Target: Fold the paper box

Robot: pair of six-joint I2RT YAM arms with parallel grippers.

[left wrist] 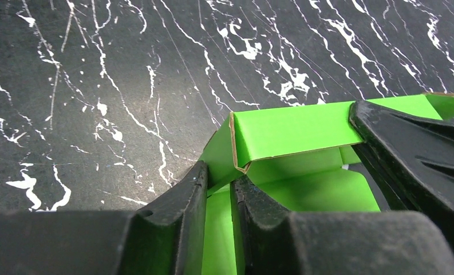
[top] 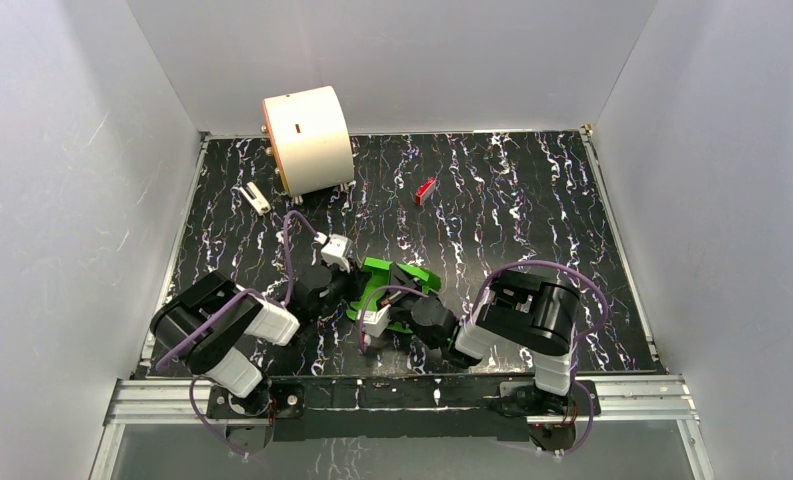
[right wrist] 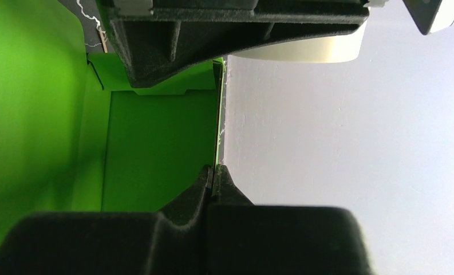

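The paper box (top: 400, 280) is bright green card, partly raised into walls, lying on the black marbled table between my two arms. In the left wrist view a folded green wall (left wrist: 293, 132) stands ahead and a side flap runs down between my fingers. My left gripper (left wrist: 220, 180) (top: 357, 287) is shut on that flap with a narrow gap. The right gripper (right wrist: 213, 171) (top: 404, 302) is shut on the thin edge of another wall (right wrist: 156, 149). A black finger of the right gripper (left wrist: 413, 154) shows at the box's far end.
A large cream cylinder (top: 307, 138) lies at the back left, with a small white piece (top: 257, 198) beside it. A small red block (top: 424, 190) sits at the back centre. White walls close in the table (top: 532, 200) on three sides.
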